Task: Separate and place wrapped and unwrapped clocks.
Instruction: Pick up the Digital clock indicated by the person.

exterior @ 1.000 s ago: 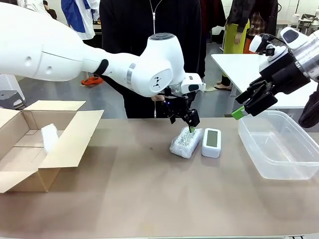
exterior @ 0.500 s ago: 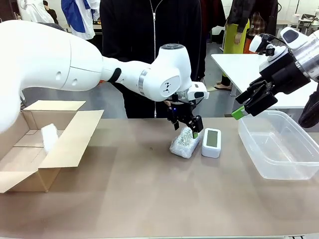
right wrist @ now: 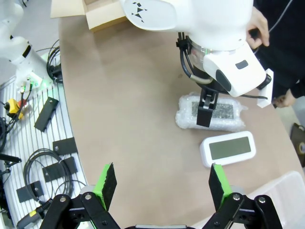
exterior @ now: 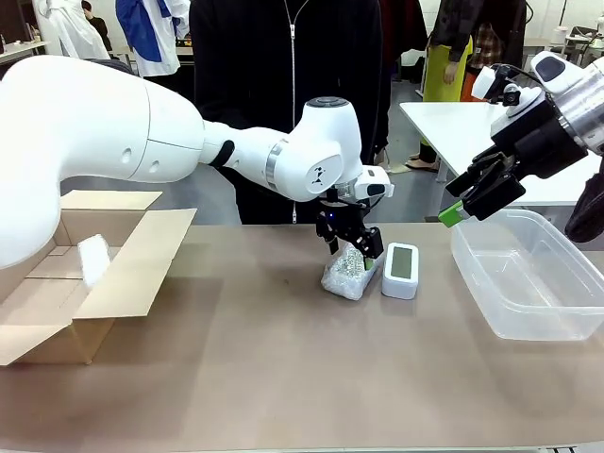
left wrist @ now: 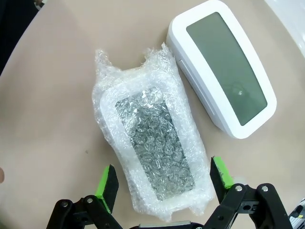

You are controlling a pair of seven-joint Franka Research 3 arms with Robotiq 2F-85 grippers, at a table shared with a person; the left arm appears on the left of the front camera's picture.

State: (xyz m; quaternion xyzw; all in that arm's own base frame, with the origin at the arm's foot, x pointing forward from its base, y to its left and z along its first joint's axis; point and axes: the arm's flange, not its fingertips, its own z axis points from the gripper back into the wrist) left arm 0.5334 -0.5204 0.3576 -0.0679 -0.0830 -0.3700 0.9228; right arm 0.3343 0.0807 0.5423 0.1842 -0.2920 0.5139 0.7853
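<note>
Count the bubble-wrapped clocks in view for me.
2. One wrapped clock lies inside the cardboard box at the robot's left; the second wrapped clock lies on the table beside the bare clock, the open left gripper straddling it. The box's walls may hide more.

The front view looks obliquely down across the tabletop [exterior: 283,377] from the robot's side toward a person [exterior: 283,94] at the far edge, with a cardboard box [exterior: 113,274] at left and a plastic tub [exterior: 491,302] at right. The left wrist view looks steeply down, very close, along the left tool [left wrist: 163,176] onto the wrapped clock [left wrist: 152,148] and bare clock [left wrist: 224,86]. The right wrist view looks down from higher and farther off, past the right tool [right wrist: 160,180]. All three views share both clocks.
</note>
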